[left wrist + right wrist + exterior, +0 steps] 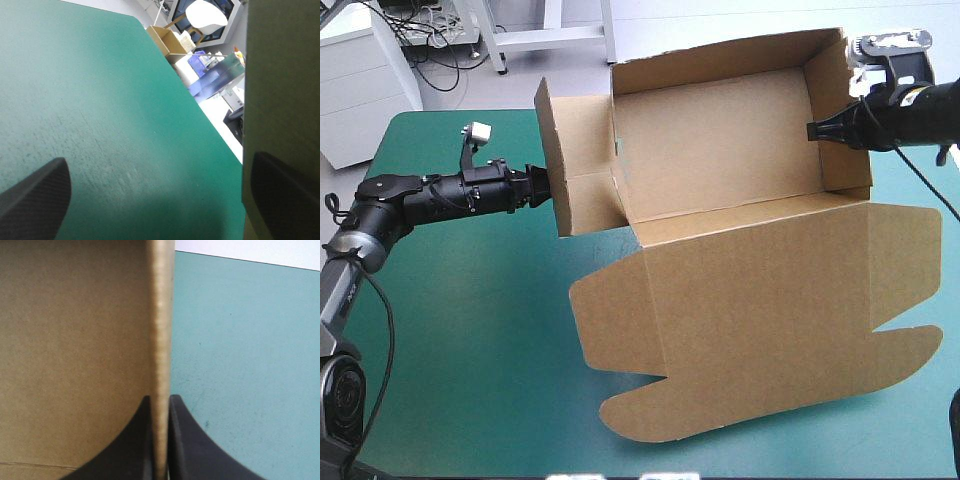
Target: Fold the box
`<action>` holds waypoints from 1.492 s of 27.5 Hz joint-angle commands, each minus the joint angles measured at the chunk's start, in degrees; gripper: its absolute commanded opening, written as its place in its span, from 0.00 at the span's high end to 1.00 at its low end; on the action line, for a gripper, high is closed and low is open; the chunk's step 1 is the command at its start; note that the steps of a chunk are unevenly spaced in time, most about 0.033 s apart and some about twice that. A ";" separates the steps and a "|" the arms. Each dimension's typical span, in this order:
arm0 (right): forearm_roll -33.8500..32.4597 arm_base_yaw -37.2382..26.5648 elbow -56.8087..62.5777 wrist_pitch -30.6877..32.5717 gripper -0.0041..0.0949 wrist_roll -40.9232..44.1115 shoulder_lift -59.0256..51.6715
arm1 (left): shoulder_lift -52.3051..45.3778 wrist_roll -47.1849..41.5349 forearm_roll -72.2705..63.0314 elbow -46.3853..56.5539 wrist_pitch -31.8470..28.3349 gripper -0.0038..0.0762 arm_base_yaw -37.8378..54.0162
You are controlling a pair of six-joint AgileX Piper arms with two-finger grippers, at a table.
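Jaws of the right gripper [813,130] are pressed nearly together, pinching the upright right end wall of the box [720,150]; the right wrist view shows the board's edge running straight up between the two black fingers [160,399]. The left gripper [540,187] has its jaws spread wide. In its own wrist view the gap between them [157,160] shows only bare teal-green cover [100,100], while the brown board [282,75] stands against one finger rather than in the gap. The box is held up above the far right part of the table as an open tray, its long axis running left to right between the two arms, with the lid [750,310] extending toward the near edge. The left end panel [575,165] is swung outward from the tray, and the left gripper touches its outer face. Judging from this, the next move depends on that panel: it lies just ahead of the left arm, which is the nearer one, and would need pushing inward toward the tray while the right gripper steadies the opposite end.
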 commanded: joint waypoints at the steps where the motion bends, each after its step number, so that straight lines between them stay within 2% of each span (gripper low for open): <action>1: -2.46 2.33 -1.37 -5.70 0.97 3.00 -1.96 | -2.46 -0.29 -7.33 -1.58 6.53 0.08 -0.93; 5: -7.53 5.59 -1.37 -7.30 0.97 5.78 -1.62 | -2.87 -0.29 -10.53 -1.58 6.53 0.08 -1.34; 16: -5.99 5.70 -1.37 -8.25 0.97 6.83 -0.82 | -5.40 1.83 -14.60 -2.39 6.53 0.08 -3.72; 21: -3.02 6.11 -1.37 -8.25 0.97 5.95 -0.82 | -5.40 2.26 -14.60 -5.29 6.53 0.08 -5.62; 27: -6.36 9.28 -1.37 -9.36 0.97 8.01 -0.82 | -5.40 2.26 -14.02 -10.14 6.53 0.08 -8.38; 37: -9.63 13.06 -1.37 -11.67 0.97 11.31 -0.70 | -5.40 -5.34 -4.25 -17.00 2.35 0.08 -9.33; 41: -12.46 14.45 -1.37 -12.62 0.97 13.52 -0.45 | -5.40 -10.95 3.25 -20.51 -1.45 0.09 -10.51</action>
